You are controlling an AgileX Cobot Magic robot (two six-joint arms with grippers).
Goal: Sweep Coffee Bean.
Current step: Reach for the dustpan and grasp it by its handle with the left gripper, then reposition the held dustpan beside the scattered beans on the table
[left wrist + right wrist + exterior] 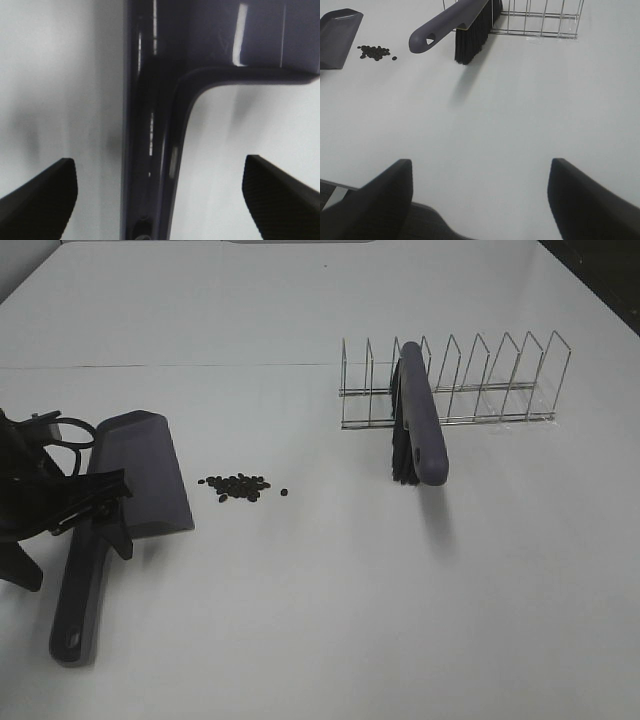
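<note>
I saw the left gripper (159,167) wide open over the handle of the purple dustpan (145,470). In its wrist view the two black fingers (42,197) stood one on each side of the handle. There was bare white table (330,620) between each finger and the plastic, so this gripper held nothing. In the high view the same gripper was only a dark shape above the handle. From there I could not tell if any part touched the dustpan; it seemed not.

The dustpan lay flat at the left side of the table. The coffee beans (237,486) lay in a small loose cluster on the table just to the right of it, near its long edge but apart from it. One bean lay a little separate on the side away from the pan.

The right gripper (480,162) was also open and empty, above bare table, well apart from the beans. The brush (422,430) stood in a slot of the wire rack (500,390) at the right, and its handle end stuck out of the rack.
</note>
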